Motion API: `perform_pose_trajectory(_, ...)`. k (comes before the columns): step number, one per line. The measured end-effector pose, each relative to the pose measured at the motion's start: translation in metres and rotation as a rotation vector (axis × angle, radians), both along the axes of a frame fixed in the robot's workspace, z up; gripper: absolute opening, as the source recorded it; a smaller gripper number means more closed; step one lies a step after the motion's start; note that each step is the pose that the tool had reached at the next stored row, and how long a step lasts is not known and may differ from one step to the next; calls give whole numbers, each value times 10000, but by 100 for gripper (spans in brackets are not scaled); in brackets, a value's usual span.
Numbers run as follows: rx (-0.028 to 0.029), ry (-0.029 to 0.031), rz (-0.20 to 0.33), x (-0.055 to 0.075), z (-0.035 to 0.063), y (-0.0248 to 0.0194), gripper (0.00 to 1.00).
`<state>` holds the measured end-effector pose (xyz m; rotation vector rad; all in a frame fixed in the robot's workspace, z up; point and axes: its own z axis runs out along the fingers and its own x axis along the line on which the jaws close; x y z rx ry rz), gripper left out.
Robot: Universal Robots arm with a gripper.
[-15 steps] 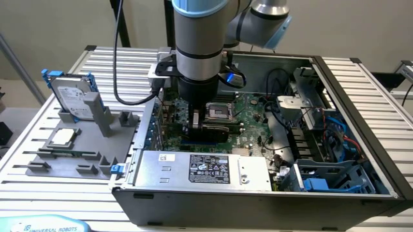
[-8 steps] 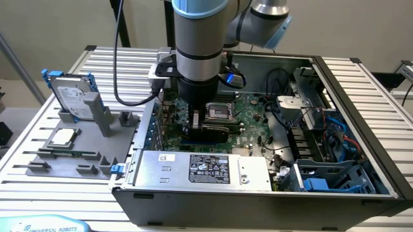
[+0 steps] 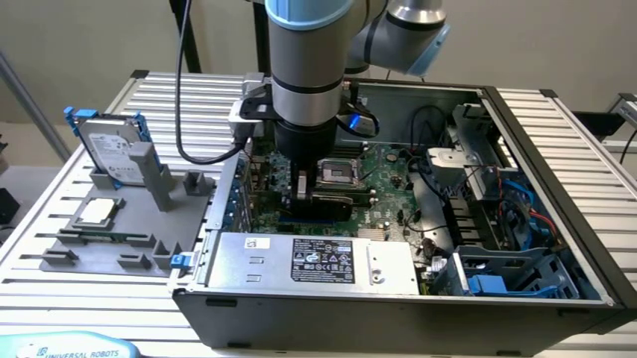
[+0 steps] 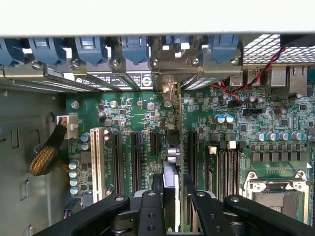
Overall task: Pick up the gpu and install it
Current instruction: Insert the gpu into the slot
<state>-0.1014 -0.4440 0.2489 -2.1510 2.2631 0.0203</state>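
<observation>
Gpu (image 4: 172, 162): thin flat card, seen edge-on, clamped upright between the fingers of the gripper (image 4: 173, 196). It is held directly below the gripper, over the motherboard (image 4: 138, 123), its long axis parallel to the black expansion slots (image 4: 135, 157) and pointed toward the rear brackets. Dark board, silver metal end, black matte fingers (image 4: 150, 211).

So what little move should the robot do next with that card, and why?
Probably a gentle push straight down. The fingers hold the gpu edge-on over the motherboard, with its bracket end near the case's rear slot openings. It looks lined up with a long black slot, but I cannot tell if it is fully seated.
</observation>
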Motion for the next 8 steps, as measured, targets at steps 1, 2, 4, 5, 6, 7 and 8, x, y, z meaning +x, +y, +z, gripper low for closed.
perform_pose_trajectory(1, 0, 0, 0, 0, -2, 0, 27)
perform_pose_trajectory(2, 0, 0, 0, 0, -4, 0, 27)
perform_pose_trajectory(4, 0, 0, 0, 0, -6, 0, 27)
perform_pose_trajectory(5, -1, 0, 0, 0, -6, 0, 27)
perform_pose_trajectory(6, -1, 0, -1, 0, -7, 0, 27)
perform_pose_trajectory(7, -1, 0, -1, 0, -8, 1, 27)
perform_pose_trajectory(8, -1, 0, -1, 0, -8, 1, 27)
